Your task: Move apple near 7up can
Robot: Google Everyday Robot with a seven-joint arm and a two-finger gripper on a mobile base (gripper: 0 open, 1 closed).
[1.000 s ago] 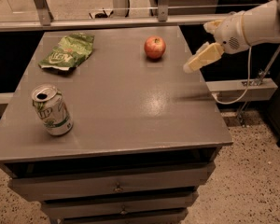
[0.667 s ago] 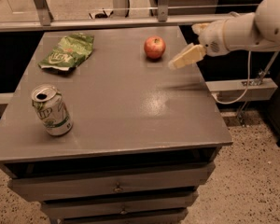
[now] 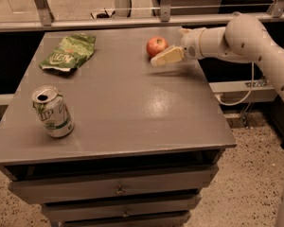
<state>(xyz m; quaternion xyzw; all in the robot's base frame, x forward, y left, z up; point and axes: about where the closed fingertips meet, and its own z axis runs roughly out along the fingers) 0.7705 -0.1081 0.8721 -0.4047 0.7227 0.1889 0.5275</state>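
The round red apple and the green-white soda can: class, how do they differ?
The round red apple is ball-shaped; the green-white soda can, an upright cylinder. The apple sits far back, beside the gripper; the can, at the front. Both rest on the grey table.

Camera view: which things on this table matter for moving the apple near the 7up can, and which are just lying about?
Part of the job: apple, far side of the table; 7up can, near left corner; gripper, close beside the apple on its right.
Just lying about: green chip bag, far left corner.
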